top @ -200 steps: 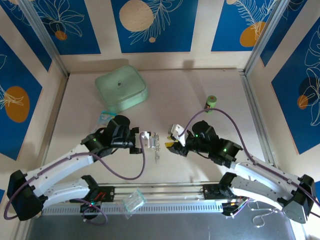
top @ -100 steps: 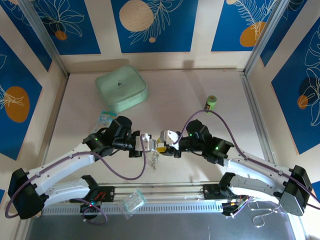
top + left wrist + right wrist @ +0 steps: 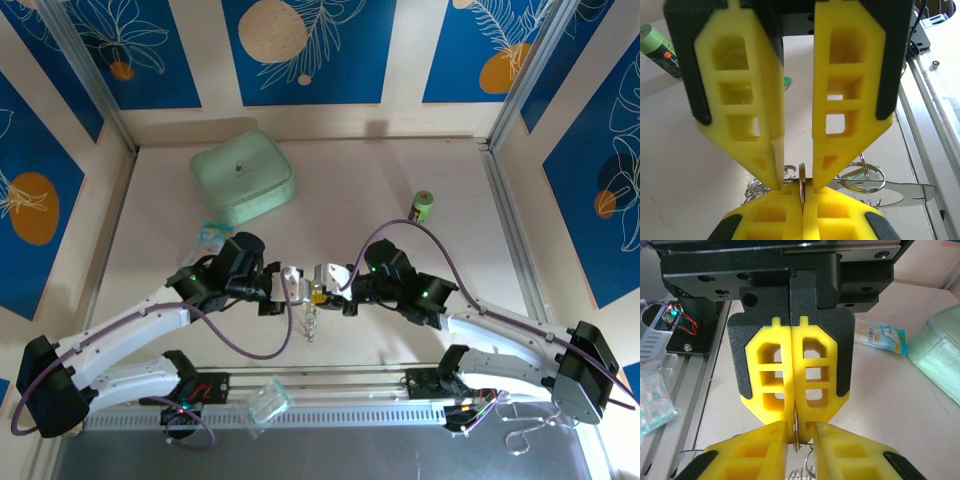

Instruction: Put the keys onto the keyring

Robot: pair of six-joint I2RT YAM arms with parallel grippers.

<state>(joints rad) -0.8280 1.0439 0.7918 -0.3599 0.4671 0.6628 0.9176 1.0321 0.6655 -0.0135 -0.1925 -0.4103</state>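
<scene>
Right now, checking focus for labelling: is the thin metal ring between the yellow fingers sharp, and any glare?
Left wrist view: thin metal ring sharp at its edge, aluminium rail washed out bright. Right wrist view: the ring reads clearly, no glare on it.

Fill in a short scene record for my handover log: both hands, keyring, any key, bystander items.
left hand: shut, pinching the keyring edge-on
right hand: open, jaws apart on either side of that same ring, facing the left hand
silver key: flat blade lying just beside the fingertips
bystanders: green can, mint-green box, small packet, all apart from the hands
</scene>
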